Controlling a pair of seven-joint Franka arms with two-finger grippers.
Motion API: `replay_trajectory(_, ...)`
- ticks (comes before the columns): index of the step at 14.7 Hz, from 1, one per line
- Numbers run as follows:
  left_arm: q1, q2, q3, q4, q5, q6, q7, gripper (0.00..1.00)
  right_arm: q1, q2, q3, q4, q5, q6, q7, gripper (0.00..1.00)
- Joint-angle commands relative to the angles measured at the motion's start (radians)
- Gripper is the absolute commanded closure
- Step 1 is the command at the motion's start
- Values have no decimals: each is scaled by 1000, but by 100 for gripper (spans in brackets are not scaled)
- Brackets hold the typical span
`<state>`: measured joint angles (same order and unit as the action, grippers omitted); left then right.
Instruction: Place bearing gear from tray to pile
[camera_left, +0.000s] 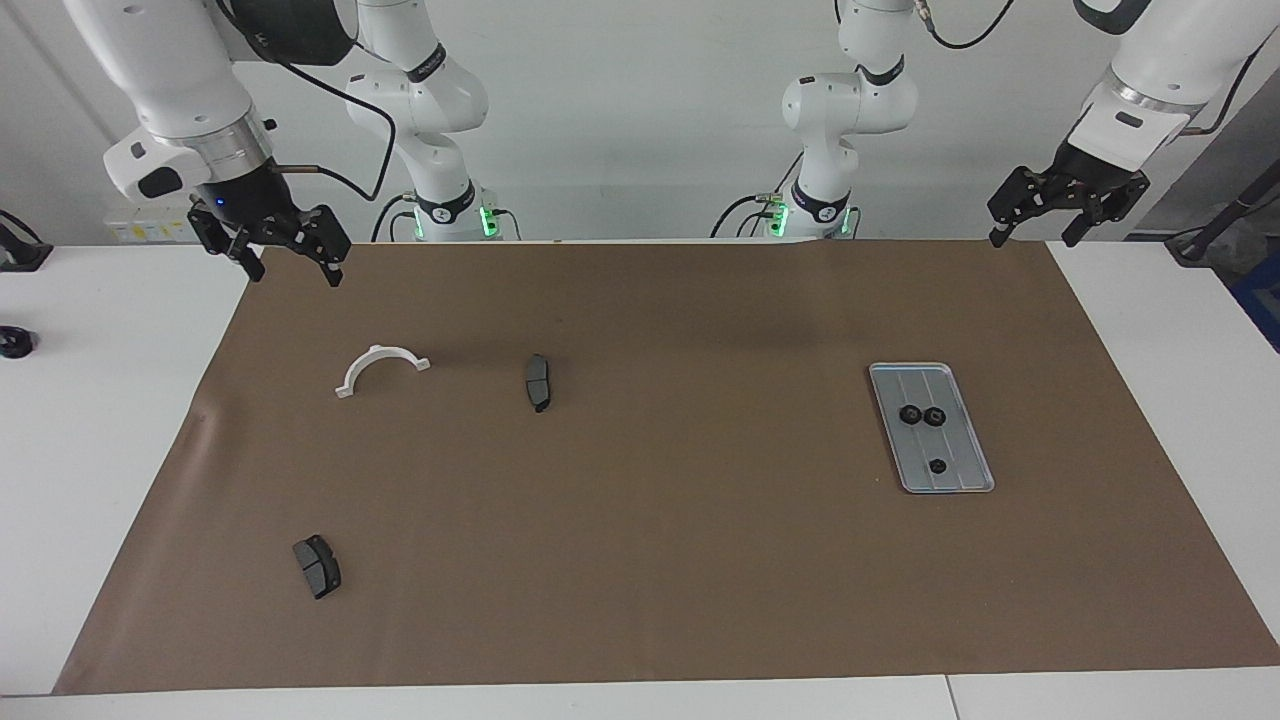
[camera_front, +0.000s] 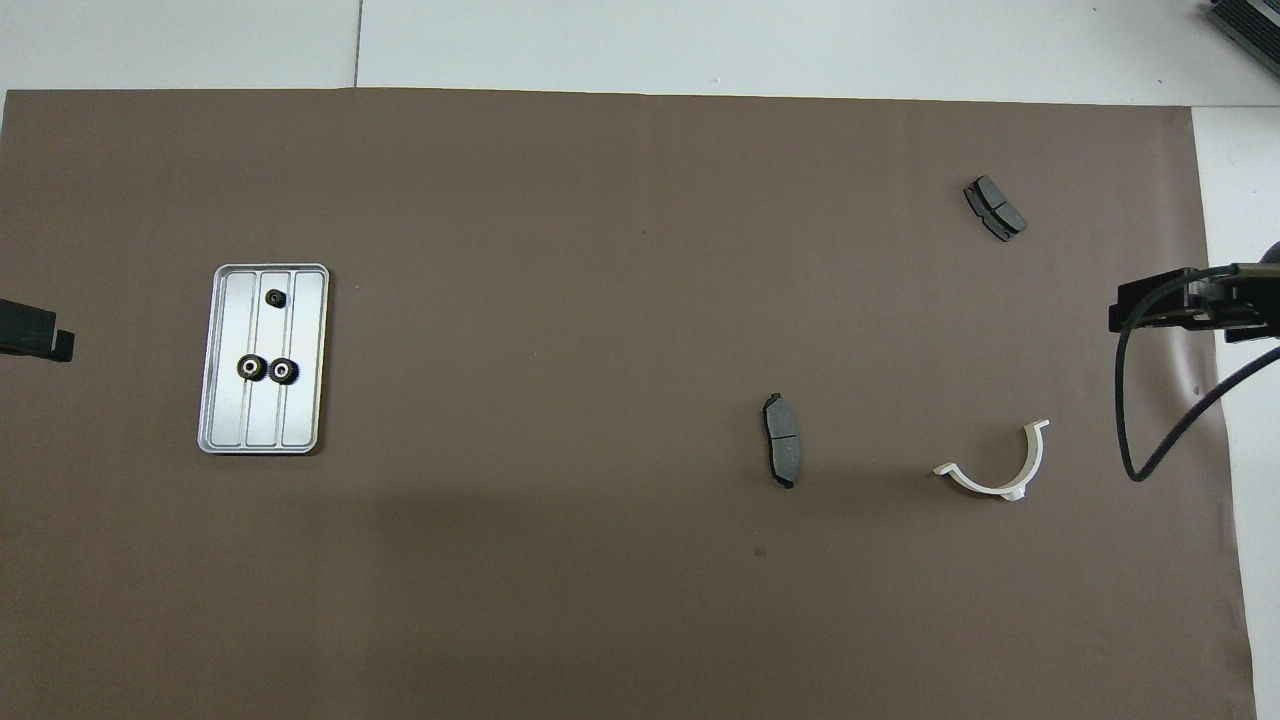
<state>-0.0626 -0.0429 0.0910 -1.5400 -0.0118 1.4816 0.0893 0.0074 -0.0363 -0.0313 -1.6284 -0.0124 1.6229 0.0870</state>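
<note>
The bearing gears are three small black wheels, and all three lie in the tray (camera_left: 975, 478). Two of them, the pair of gears (camera_left: 921, 415), sit side by side and touch each other near the middle of the tray. The single gear (camera_left: 937, 466) lies alone in the tray, farther from me than the pair. The tray is flat and silver with grooves, and it rests on the brown mat (camera_left: 650, 520) toward my left arm's end of the table.

The pile is well apart from the tray, toward my right arm's end of the table. It has a white curved bracket (camera_left: 381, 368) and two dark brake pads. The first brake pad (camera_left: 538, 382) lies between the bracket and the tray, much nearer to the bracket. The second brake pad (camera_left: 317, 566) lies farther from me than the bracket and farther from me than the tray too.

My left gripper (camera_left: 1033, 234) hangs up in the air over the edge of the mat on the tray's end of the table. Its fingers are spread apart and hold nothing. My right gripper (camera_left: 296, 271) hangs over the mat's edge at the end away from the tray. Its fingers are spread apart too, with nothing in them. Both my arms wait.
</note>
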Motion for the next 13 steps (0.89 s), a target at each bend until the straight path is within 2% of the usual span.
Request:
replay_trajectory(1,-17,-34,6,-42,26,20,-2,0,-15,-19,11,-18,12,-5,-18,0)
replay_trajectory(6,-16,-40,6,-54,24,28,-16,0,-15,-19,11,-18,11,-5,-18,0)
replay_trajectory(8,-16,-41,9,-74,26,81,-14,0,-15,-17,11,-18,11,-5,-18,0)
replay_trajectory(13,-17,-101,9,-268,27,305,-10,0,-15,-19,11,-18,12,-5,-18,0)
